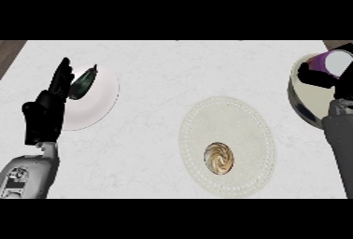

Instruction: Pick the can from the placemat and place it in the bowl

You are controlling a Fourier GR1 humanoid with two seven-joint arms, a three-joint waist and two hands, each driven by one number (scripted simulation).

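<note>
The black right hand (322, 77) is curled round the purple-and-white can (333, 62) over the shallow beige bowl (300, 100), while the left hand (52, 102) rests open, fingers up.

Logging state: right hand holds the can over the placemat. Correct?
No. The right hand holds the can over the bowl at the view's right edge, not over the placemat; the head view shows it.

No text, label, brand or number can be read on anything here
</note>
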